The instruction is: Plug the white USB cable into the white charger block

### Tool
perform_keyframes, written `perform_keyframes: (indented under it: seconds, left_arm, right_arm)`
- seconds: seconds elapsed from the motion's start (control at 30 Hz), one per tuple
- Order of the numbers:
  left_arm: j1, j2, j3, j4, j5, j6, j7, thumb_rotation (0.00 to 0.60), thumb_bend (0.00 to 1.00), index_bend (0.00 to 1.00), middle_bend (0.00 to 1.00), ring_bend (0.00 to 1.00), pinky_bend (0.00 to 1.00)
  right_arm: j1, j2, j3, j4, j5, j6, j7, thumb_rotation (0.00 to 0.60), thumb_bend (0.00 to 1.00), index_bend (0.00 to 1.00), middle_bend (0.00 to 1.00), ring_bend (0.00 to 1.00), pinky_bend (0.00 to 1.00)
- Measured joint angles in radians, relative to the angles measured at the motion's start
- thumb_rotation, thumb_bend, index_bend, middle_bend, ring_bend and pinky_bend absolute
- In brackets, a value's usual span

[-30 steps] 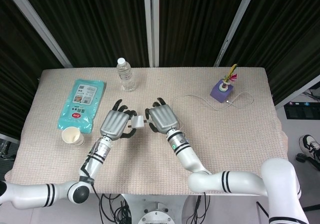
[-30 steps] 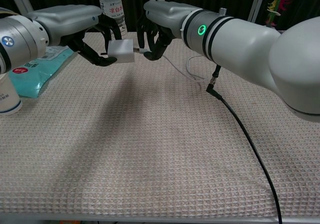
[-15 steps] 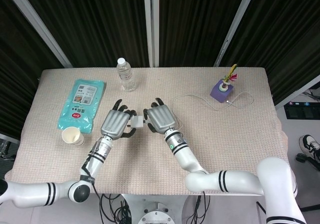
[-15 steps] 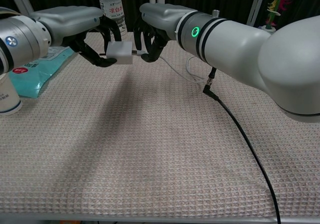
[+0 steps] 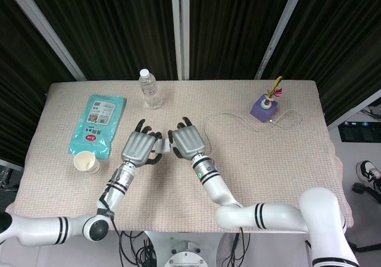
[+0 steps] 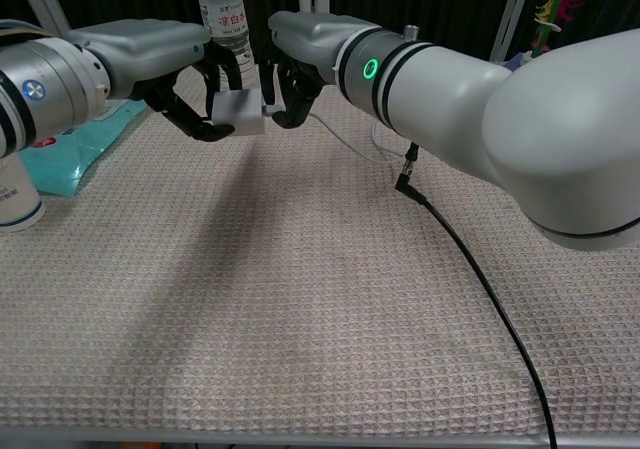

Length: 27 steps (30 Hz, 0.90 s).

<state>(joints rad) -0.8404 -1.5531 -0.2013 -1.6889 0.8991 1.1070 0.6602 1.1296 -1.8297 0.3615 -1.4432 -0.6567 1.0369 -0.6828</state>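
Observation:
My left hand [image 5: 138, 147] [image 6: 178, 70] holds the white charger block [image 6: 240, 110] above the middle of the table, its fingers curled around it. Close beside it, my right hand [image 5: 187, 142] [image 6: 297, 66] pinches the plug end of the white USB cable [image 5: 238, 116] [image 6: 341, 135] right against the block's face. The two hands nearly touch. The plug itself shows between the fingers and the block, but I cannot tell how deep it sits. From the right hand the cable trails off to the back right of the table.
A water bottle [image 5: 151, 90] stands behind the hands. A teal wipes pack [image 5: 97, 124] and a paper cup [image 5: 87, 162] lie to the left. A purple holder [image 5: 264, 107] sits at the back right. A black cable [image 6: 480, 279] runs across the near right cloth.
My right hand has moved left with the plug, closing the gap to the charger block. The left hand has stayed almost still with the block.

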Motion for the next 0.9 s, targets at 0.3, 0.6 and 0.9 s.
perform_keyframes:
  seconds: [0.3, 0.6, 0.9]
  left_arm:
    - [-0.013, -0.009, 0.007, 0.003, -0.014, 0.004, 0.026, 0.472, 0.38, 0.45, 0.41, 0.20, 0.04]
    - [-0.003, -0.002, 0.009, 0.013, -0.004, 0.008, -0.014, 0.470, 0.38, 0.45, 0.40, 0.20, 0.04]
    - [0.022, 0.006, 0.034, 0.051, 0.026, -0.003, -0.067, 0.485, 0.38, 0.43, 0.37, 0.17, 0.04]
  right_arm:
    - [0.010, -0.024, 0.005, 0.018, 0.013, 0.011, -0.005, 0.600, 0.33, 0.58, 0.55, 0.25, 0.08]
    - [-0.008, 0.010, -0.010, -0.018, 0.015, 0.013, -0.010, 0.600, 0.06, 0.18, 0.32, 0.11, 0.03]
    - [-0.056, 0.070, -0.042, -0.074, 0.003, 0.034, 0.003, 0.600, 0.00, 0.00, 0.17, 0.04, 0.01]
